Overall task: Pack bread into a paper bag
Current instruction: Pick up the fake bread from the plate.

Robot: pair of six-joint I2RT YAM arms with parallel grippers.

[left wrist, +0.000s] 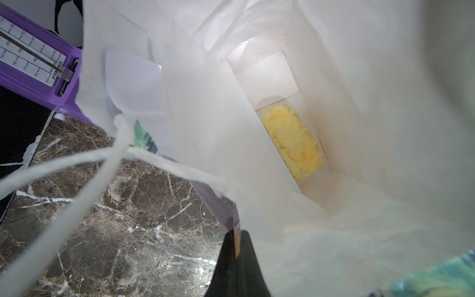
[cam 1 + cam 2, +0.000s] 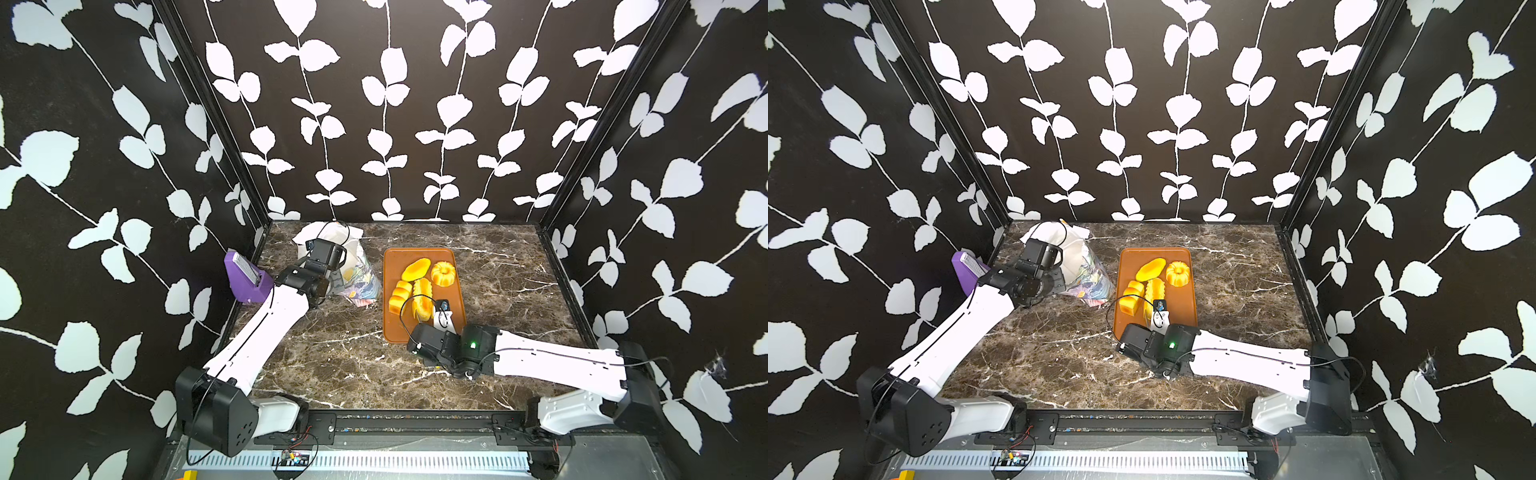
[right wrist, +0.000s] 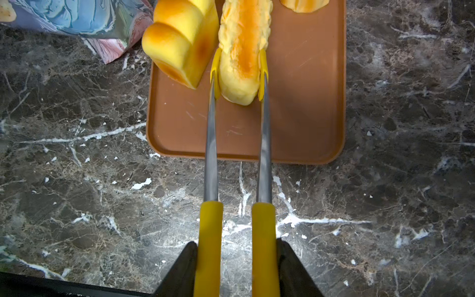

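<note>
Dark brown marble tabletop (image 2: 353, 365), veined in white, sits between black walls (image 2: 374, 104) printed with white leaves. Your left arm (image 2: 266, 328) slants from the near left corner toward the back left, wrist bent over the paper bag (image 2: 359, 270). In the left wrist view the left gripper (image 1: 237, 244) has its black fingers pinched tight on the bag's rim, and the mouth stands open. That bag is crumpled, white inside and pastel-flowered outside, with a thin white cord handle (image 1: 77, 164) looping above the marble; it sits just left of the tray (image 2: 457, 291). Deep inside it lies a pale ridged loaf (image 1: 293, 144). A purple box (image 2: 245, 278) rests against the left wall beside your forearm. Your right arm (image 2: 552, 361) stretches low from the near right, wrist turned toward the flat orange-brown tray with rounded corners. The right gripper (image 3: 237, 267) is clamped on the yellow handles of the steel tongs (image 3: 264, 144), whose yellow tips hug both flanks of the second ridged loaf (image 3: 244, 51). Just beside it on the tray sits the glossy segmented loaf (image 3: 180, 43), with the oval bun (image 2: 415, 269) and fluted bundt (image 2: 443, 273) farther back
</note>
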